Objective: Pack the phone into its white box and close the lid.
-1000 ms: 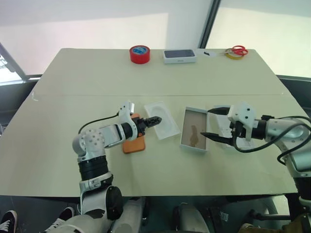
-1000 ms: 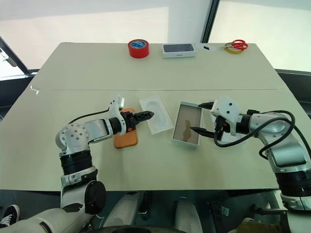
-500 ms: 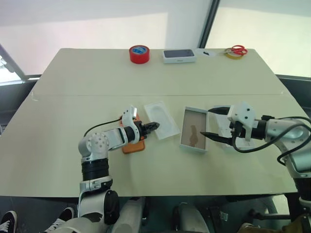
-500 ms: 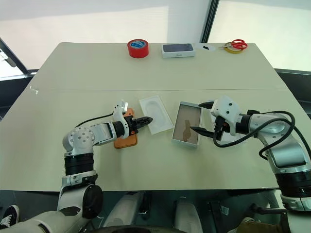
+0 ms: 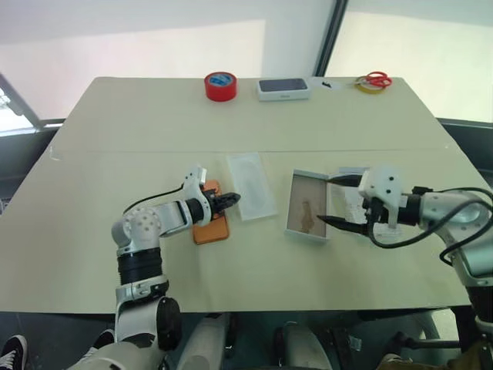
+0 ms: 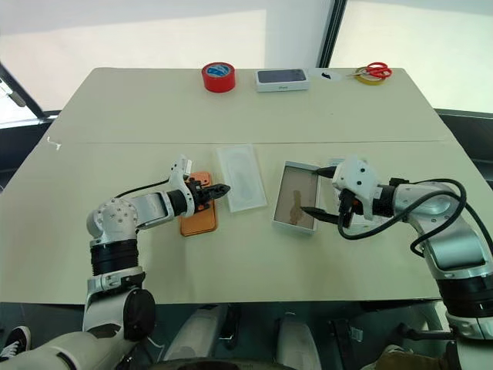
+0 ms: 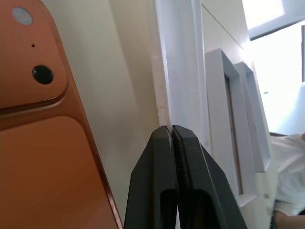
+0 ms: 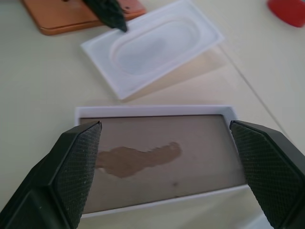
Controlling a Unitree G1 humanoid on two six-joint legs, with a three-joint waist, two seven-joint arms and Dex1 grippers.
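Left wrist view shows left hand (image 7: 172,138) pinched at insert (image 7: 178,71) (edge-on).

Silver-grey arms, white wrist housings, looping black cables, ribbed black collars; tapered black fingers (image 8: 78,164), seemingly rubber-textured pads.

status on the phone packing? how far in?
Done: nothing packed. The phone lies flat on the table, and the white box is empty with its brownish bottom showing.
In hand: the left tool is shut at the edge of the moulded insert; the right tool is open over the box.
Left: load the phone and the insert, fit the lid.
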